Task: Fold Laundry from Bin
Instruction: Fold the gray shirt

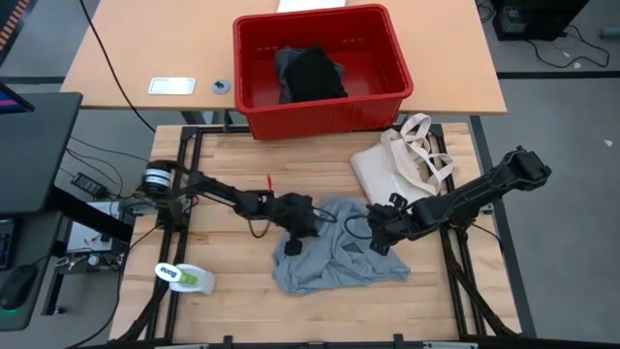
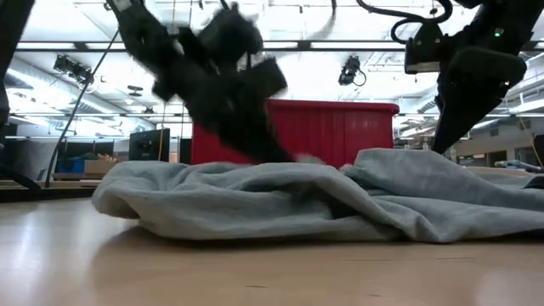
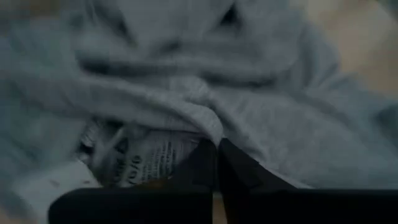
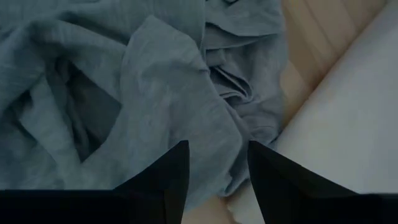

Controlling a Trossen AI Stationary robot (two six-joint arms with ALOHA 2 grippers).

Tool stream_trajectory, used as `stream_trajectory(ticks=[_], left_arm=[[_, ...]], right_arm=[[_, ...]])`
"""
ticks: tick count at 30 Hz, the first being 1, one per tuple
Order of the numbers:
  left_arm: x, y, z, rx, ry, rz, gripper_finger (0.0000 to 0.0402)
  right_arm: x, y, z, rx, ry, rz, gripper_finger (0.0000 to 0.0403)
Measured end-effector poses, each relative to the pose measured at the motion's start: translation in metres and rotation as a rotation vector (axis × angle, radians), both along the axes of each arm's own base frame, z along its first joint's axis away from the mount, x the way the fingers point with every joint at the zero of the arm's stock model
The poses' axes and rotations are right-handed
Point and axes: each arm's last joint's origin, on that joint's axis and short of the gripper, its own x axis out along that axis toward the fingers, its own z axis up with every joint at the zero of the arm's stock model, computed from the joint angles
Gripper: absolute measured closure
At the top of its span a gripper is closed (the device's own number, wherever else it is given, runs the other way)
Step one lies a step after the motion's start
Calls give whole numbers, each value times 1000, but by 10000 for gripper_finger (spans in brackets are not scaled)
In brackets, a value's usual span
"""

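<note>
Tabletop: we see pale wood planks point(image 1: 232, 242), a grey T-shirt point(image 1: 334, 254) crumpled at centre.
Left gripper point(image 3: 217, 149): fingers pinched together at a shirt fold.
Right gripper point(image 4: 217, 163): fingers apart over the shirt's edge beside the cream tote bag point(image 1: 397, 165).
Bin point(image 1: 323, 70): red, beyond, holding a black garment point(image 1: 312, 75).
Room: we see ceiling lights behind.

A cream tote bag point(image 1: 402, 160) lay on the wooden worktop point(image 1: 232, 281) at about two o'clock. A green and white roll point(image 1: 186, 278) sat at eight o'clock.
</note>
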Motion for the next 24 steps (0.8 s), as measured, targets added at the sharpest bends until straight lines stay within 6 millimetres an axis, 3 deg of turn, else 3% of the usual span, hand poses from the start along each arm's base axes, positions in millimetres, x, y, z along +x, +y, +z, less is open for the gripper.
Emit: stream_trajectory(ticks=[5, 8, 12, 17, 21, 24], left_arm=[[-27, 1, 67, 64, -117, -42, 396], [-55, 3, 115, 141, -234, -16, 397], [-97, 7, 160, 256, -345, 14, 398], [-135, 9, 185, 401, -400, 19, 398], [-148, 17, 208, 634, -504, 307, 398], [-155, 20, 227, 755, -634, 384, 398]], right_arm=[[-3, 0, 9, 16, -52, 3, 233], [-6, 0, 16, 1, -95, 7, 233], [-6, 4, 20, -32, -139, 48, 233], [1, 8, 22, -49, -194, 106, 233], [8, 6, 25, -87, -254, 129, 233], [12, 2, 27, -133, -284, 117, 233]])
